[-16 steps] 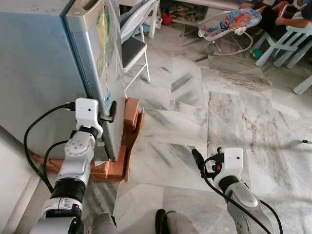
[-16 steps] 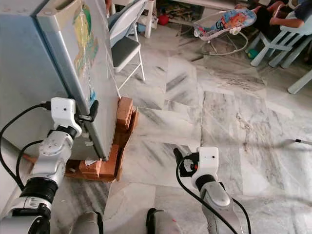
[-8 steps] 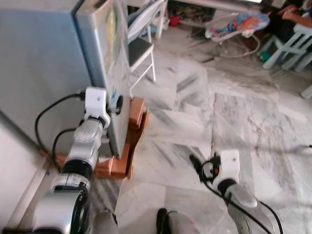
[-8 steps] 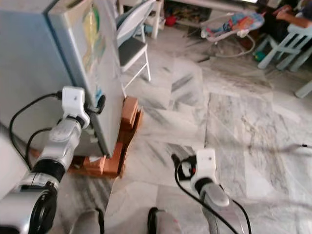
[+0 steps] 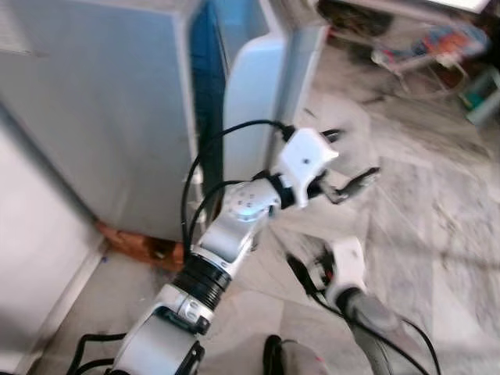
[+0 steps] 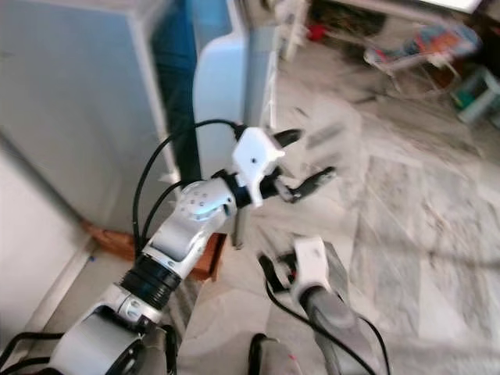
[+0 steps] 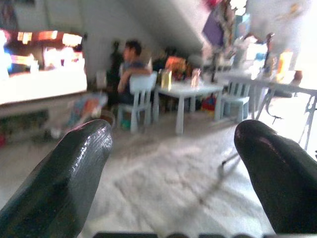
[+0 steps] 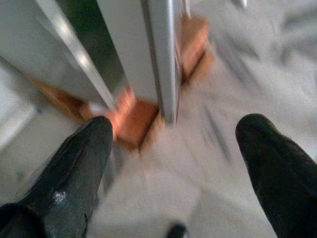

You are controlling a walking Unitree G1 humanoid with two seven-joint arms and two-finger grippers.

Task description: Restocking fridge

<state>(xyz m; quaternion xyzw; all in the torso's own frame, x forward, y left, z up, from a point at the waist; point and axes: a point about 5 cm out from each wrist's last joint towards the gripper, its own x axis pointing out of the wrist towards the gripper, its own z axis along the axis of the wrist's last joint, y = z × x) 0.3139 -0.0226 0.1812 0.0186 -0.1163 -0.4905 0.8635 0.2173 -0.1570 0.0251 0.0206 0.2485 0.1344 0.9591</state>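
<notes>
The grey-blue fridge (image 5: 117, 117) stands at my left on orange bricks (image 8: 143, 111). Its door (image 5: 258, 86) is swung partly outward, showing the white inner liner and a dark gap beside it. My left gripper (image 5: 355, 153) is raised in front of the door's edge, clear of it, open with nothing between its fingers (image 7: 64, 173). My right gripper (image 5: 306, 269) hangs low near my feet, open and empty. Its wrist view looks at the door's bottom edge (image 8: 163, 84) over the bricks. The picture is blurred.
Marble floor (image 5: 422, 203) stretches to the right. A baby bouncer (image 5: 437, 43) lies at the far right. The left wrist view looks across the room at a person on a small chair (image 7: 131, 64) beside a low table (image 7: 185, 91). A white wall (image 5: 31, 258) runs along my left.
The fridge door, shut a second ago, now stands partly open. My left gripper has come off the door's edge and swung up and right. The camera has shifted and the view is blurred.
</notes>
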